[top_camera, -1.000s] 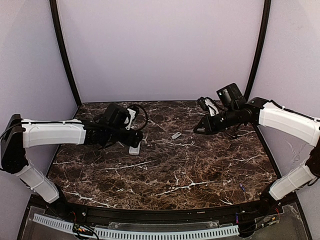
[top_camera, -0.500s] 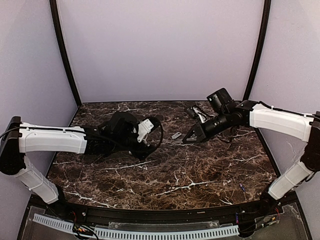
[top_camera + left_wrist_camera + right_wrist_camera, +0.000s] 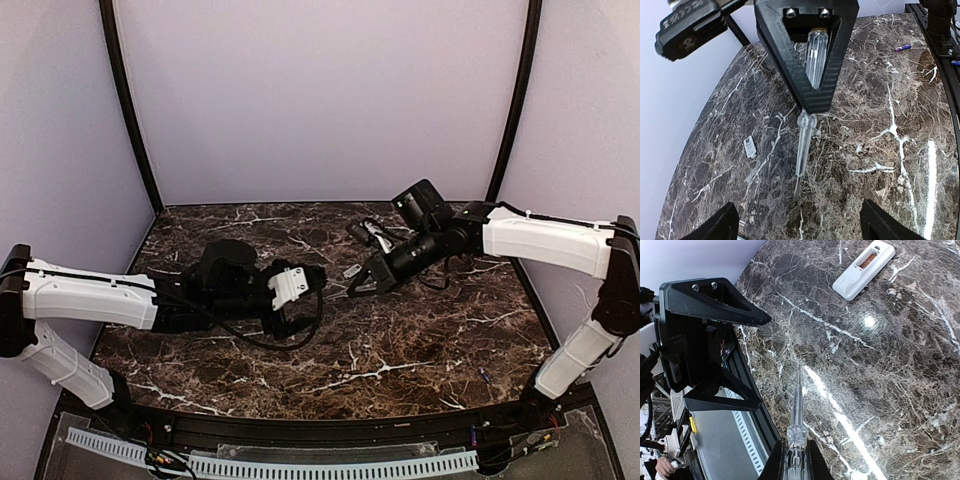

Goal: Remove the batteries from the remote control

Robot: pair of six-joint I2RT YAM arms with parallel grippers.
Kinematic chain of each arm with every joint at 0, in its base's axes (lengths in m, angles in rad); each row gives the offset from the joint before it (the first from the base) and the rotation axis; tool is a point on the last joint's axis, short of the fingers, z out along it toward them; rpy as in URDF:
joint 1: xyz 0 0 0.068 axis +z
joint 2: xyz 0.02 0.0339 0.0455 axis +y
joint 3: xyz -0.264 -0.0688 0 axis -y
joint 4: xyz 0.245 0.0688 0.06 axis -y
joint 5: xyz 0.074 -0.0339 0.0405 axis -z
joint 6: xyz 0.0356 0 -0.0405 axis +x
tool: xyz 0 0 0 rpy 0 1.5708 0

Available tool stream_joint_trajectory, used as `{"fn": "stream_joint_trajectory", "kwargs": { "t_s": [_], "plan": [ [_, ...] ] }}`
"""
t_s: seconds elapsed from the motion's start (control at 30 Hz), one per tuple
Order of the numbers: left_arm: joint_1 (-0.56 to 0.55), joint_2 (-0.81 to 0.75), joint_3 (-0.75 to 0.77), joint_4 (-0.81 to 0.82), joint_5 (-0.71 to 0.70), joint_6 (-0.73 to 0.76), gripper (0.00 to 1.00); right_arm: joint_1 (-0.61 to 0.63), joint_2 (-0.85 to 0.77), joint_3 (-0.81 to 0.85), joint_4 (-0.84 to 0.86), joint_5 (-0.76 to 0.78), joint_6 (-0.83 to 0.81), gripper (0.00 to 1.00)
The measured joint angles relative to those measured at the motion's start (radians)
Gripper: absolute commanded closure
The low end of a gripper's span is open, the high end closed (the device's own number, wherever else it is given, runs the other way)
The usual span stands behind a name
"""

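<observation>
Glossy dark marble, white-veined, fills the right wrist view. At the bottom edge the right gripper [image 3: 795, 456] pinches a slim, clear screwdriver [image 3: 796, 405]. Mid-left, the left gripper [image 3: 799, 222] stands spread and empty. Upper right lies the remote [image 3: 863, 269], smooth white plastic, recess up (a reddish battery [image 3: 869, 261] showing). I judge the hard tip could skid off the slick casing and shove the unheld remote away.

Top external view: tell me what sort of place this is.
Probably a robot test booth: a left arm and right arm bolted at a dark marbled tabletop, plain lilac walls close around, a cable duct along the near edge.
</observation>
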Motion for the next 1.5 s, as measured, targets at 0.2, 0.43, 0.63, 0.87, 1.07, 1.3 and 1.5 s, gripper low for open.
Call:
{"fn": "stream_joint_trajectory", "kwargs": {
  "t_s": [0.2, 0.43, 0.63, 0.87, 1.07, 1.3, 1.5],
  "plan": [
    [0.000, 0.014, 0.001, 0.023, 0.042, 0.049, 0.19, 0.032, 0.024, 0.018, 0.005, -0.016, 0.011, 1.00],
    [0.000, 0.051, 0.008, 0.032, 0.060, 0.061, 0.27, 0.046, 0.042, 0.023, 0.018, -0.023, 0.027, 1.00],
    [0.000, 0.077, 0.045, 0.033, 0.075, 0.053, 0.39, 0.051, 0.044, 0.024, 0.024, -0.023, 0.035, 1.00],
    [0.000, 0.112, 0.068, 0.034, 0.085, 0.034, 0.54, 0.051, 0.050, 0.024, 0.027, -0.023, 0.041, 1.00],
    [0.000, 0.116, 0.068, 0.035, 0.095, 0.027, 0.72, 0.051, 0.050, 0.024, 0.028, -0.023, 0.048, 1.00],
    [0.000, 0.116, 0.068, 0.038, 0.097, 0.020, 0.81, 0.053, 0.050, 0.024, 0.047, -0.033, 0.055, 1.00],
    [0.000, 0.119, 0.069, 0.040, 0.095, 0.014, 0.99, 0.053, 0.050, 0.024, 0.050, -0.043, 0.056, 1.00]
  ]
}}
